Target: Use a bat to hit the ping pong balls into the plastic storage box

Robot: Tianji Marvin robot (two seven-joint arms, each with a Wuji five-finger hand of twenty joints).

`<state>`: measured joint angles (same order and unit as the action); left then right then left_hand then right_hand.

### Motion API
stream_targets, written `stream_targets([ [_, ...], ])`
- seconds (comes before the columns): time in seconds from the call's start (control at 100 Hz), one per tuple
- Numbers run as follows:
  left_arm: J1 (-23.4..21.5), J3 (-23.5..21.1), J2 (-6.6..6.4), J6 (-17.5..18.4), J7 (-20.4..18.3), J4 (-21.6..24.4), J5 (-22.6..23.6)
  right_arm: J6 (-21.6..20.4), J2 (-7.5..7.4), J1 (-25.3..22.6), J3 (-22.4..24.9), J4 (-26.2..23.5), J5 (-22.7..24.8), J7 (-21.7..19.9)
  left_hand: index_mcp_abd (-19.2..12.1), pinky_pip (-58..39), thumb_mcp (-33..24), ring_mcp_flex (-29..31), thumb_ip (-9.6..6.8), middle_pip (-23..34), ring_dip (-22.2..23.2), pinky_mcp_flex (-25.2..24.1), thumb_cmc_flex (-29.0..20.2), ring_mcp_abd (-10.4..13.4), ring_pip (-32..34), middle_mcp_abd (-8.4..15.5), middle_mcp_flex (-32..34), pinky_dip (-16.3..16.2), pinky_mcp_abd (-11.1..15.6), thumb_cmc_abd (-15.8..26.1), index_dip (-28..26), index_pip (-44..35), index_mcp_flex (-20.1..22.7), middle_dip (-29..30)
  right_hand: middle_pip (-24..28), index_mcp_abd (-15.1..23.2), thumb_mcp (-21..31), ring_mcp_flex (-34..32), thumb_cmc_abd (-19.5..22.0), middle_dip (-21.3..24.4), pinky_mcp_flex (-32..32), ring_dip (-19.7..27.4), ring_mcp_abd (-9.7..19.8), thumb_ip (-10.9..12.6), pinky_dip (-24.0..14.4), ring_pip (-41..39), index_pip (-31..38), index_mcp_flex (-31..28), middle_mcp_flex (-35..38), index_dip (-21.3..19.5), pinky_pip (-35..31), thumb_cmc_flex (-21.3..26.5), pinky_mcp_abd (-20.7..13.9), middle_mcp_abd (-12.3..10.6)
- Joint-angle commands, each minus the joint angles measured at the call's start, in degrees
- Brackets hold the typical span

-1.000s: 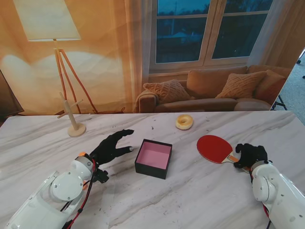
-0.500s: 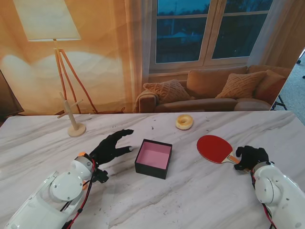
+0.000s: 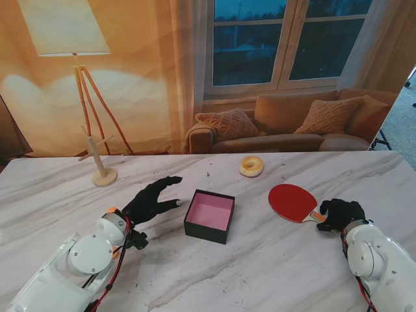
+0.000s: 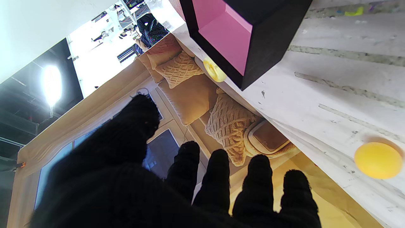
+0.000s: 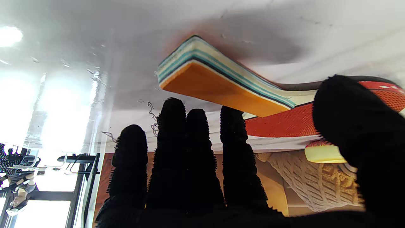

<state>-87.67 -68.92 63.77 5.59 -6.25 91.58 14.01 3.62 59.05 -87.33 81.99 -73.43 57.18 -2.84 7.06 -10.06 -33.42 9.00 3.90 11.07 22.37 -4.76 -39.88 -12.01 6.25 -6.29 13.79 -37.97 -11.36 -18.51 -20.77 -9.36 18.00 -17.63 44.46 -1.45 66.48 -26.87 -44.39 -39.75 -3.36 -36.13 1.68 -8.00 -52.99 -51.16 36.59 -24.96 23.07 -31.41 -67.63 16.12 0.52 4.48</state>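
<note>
1. Nearest the robot, on the white marble table [image 3: 260, 260], its two white arms come up from the corners, each ending in a black-gloved hand.
2. On its right, the right hand [image 3: 339, 213] sits over the handle end of the bat [image 3: 294, 202]. From the wrist view the fingers [image 5: 172, 152] are straight and apart, just short of the orange handle [image 5: 221, 88], with nothing gripped; the bat lies flat on the table with its red face up.
3. On its left, the left hand [image 3: 151, 200] hovers with its fingers [image 4: 218, 177] spread, holding nothing, pointing toward the box.
4. Just beside the left wrist an orange ping pong ball [image 4: 378, 160] rests on the marble; in the stand's view only a sliver of it [image 3: 112, 210] peeks out behind the arm.
5. Between the hands, a little farther out, stands the black storage box [image 3: 209, 216] with its pink inside, upright and open on top.
6. Farther still, beyond the box and to its right, lies a pale ring like a doughnut [image 3: 251, 166].
7. Far left, near the table's back edge, stands a small wooden peg stand [image 3: 99, 162].
</note>
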Motion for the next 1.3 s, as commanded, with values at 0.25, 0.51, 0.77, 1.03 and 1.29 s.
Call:
stream_targets([
  [0.25,-0.47,-0.41,0.13,0.48,-0.68,-0.05,-0.12,2.03,-0.08,-0.36,-0.34,-1.35,1.27,-3.21,-0.62,0.36,1.60,-1.62,-1.16,-1.02,0.40,-0.92,0.24,0.15,0.17,0.37,1.40,-1.45,0.40,1.16,-0.36,0.26,-0.03,-0.63,2.20,-3.40,-1.02,-3.98,-0.49,-3.46,-1.79,-8.25,2.89,-0.81,-9.27,-14.83,-1.92,-0.45,1.23,0.64,-11.60,-2.62,-0.41,2.31],
  [0.51,-0.50,-0.41,0.16,0.30,-0.69,0.04,-0.29,3.37,-0.59,0.33,-2.15,-0.94,3.45,-5.76,-0.63,0.38,1.63,-1.63,-1.17,-1.02,0.40,-0.93,0.14,0.19,0.17,0.34,1.48,-1.55,0.34,1.14,-0.35,0.24,0.02,-0.63,1.80,-3.53,-1.36,-3.07,-1.24,-3.67,-1.04,-8.20,2.85,-1.00,-8.84,-14.52,-1.49,0.12,0.35,-0.19,-10.31,-3.37,-0.46,2.26],
  [0.77,-0.47,-0.37,0.14,0.12,-0.82,0.05,-0.37,5.00,-0.71,1.79,-4.22,1.50,3.60,-5.38,-0.63,0.36,1.65,-1.58,-1.18,-1.02,0.40,-0.92,0.15,0.20,0.19,0.36,1.52,-1.66,0.37,1.18,-0.34,0.23,-0.01,-0.63,2.93,-2.80,0.24,-3.45,-2.36,-4.38,-1.27,-7.96,3.46,-1.16,-8.14,-14.17,0.97,0.05,0.48,-2.85,-9.23,-1.94,-0.63,1.88],
  [1.03,-0.39,-0.32,0.15,0.03,-0.89,0.01,-0.51,5.73,-0.61,2.82,-5.08,3.52,2.55,-4.12,-0.64,0.33,1.66,-1.60,-1.17,-1.03,0.41,-0.94,0.14,0.16,0.20,0.36,1.50,-1.78,0.34,1.22,-0.34,0.20,0.04,-0.64,3.51,-0.48,2.26,-3.71,-2.66,-4.43,-1.77,-7.78,3.82,-0.95,-7.05,-14.26,2.77,-3.11,0.84,-3.78,-7.95,1.26,-0.74,1.42],
  [1.29,-0.31,-0.28,0.15,0.01,-0.93,-0.09,-0.55,6.52,-0.39,3.97,-6.26,6.15,2.79,-0.03,-0.62,0.29,1.74,-1.56,-1.17,-1.03,0.43,-0.94,0.11,0.17,0.23,0.34,1.52,-1.91,0.36,1.21,-0.34,0.18,0.08,-0.64,5.28,-0.56,6.29,-5.43,-4.71,-4.42,-3.35,-6.68,4.39,-1.41,-3.71,-13.90,8.86,-6.75,2.29,-6.85,-6.09,5.71,-0.23,1.05],
])
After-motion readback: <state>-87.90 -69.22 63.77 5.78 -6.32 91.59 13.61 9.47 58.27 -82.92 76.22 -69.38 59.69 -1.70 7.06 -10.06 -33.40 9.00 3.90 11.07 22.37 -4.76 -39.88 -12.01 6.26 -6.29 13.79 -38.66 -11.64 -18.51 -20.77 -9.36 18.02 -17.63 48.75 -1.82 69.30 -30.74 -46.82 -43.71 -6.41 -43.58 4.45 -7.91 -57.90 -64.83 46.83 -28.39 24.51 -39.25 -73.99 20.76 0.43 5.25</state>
